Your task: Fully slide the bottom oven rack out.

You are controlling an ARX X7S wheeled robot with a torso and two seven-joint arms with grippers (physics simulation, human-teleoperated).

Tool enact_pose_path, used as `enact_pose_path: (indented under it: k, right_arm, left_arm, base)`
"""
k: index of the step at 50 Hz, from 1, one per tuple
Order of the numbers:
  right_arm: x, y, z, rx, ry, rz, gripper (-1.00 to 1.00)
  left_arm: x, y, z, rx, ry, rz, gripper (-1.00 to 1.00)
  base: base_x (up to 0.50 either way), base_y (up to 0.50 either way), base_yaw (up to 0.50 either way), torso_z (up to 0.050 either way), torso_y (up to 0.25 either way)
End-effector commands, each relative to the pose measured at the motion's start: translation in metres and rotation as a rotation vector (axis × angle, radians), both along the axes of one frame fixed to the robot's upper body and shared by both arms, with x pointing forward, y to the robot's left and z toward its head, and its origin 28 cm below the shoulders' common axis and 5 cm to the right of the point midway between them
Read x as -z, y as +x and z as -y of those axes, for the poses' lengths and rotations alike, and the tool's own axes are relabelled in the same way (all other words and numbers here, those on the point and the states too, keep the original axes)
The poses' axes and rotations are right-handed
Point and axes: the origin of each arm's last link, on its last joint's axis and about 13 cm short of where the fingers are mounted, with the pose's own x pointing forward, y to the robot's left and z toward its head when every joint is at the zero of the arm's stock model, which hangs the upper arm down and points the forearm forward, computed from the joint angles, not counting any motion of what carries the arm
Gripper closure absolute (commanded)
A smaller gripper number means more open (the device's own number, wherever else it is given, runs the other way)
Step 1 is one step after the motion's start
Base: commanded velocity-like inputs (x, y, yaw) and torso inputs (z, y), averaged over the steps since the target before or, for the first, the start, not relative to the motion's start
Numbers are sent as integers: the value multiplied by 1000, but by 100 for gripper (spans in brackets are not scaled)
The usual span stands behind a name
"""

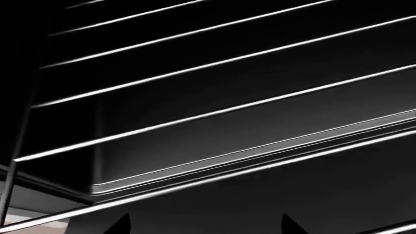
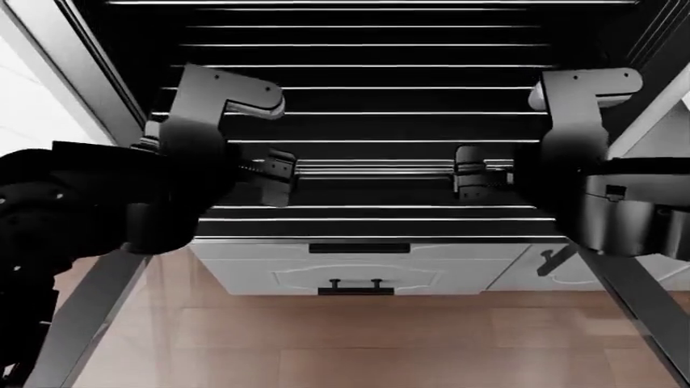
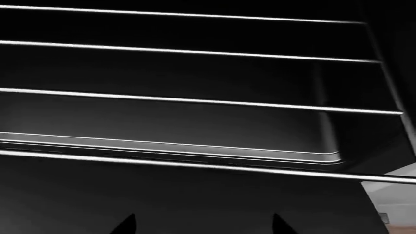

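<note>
Nearest us in the head view lies a brown wood floor [image 2: 356, 339], and above it a white drawer [image 2: 361, 271] with a black handle [image 2: 355, 284]. Over the drawer we see the rack [image 2: 367, 212] reaching out of the oven [image 2: 108, 65], its silver wires running crosswise and its front rail lying just above the drawer's top edge. Our left gripper [image 2: 276, 174] and right gripper [image 2: 470, 171] sit at a doubled wire near the rack's front, one toward each side, well apart from each other. Whether either claw pinches that wire we cannot tell; in each wrist view only two dark fingertips [image 1: 120, 225] [image 3: 126, 224] show, set apart, with nothing between them. Farther in, more wires cross the black cavity, and its ribbed side walls [image 2: 86, 48] frame them.
</note>
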Motion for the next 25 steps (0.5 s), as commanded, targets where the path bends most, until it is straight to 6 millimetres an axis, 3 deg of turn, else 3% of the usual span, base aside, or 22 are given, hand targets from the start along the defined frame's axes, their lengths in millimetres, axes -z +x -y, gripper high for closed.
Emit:
enact_pose_path:
  k: [1,9,25]
  right_arm:
    - [75,-26,10,-16,-103,-341,-100]
    - [85,-36,13,-22,-106,-368,-100]
    - [85,-49,19,-18,-117,-392,-100]
  left_arm:
    - [85,-2,-12,-38,12,-419,-100]
    - [97,-17,-21,-62,-7,-463,-100]
    - [99,-35,-32,-86,3,-514,-100]
  base:
    - [0,0,0,0,-15]
    - [0,0,0,-6,-16]
    - [-2,0,0,-6,-15]
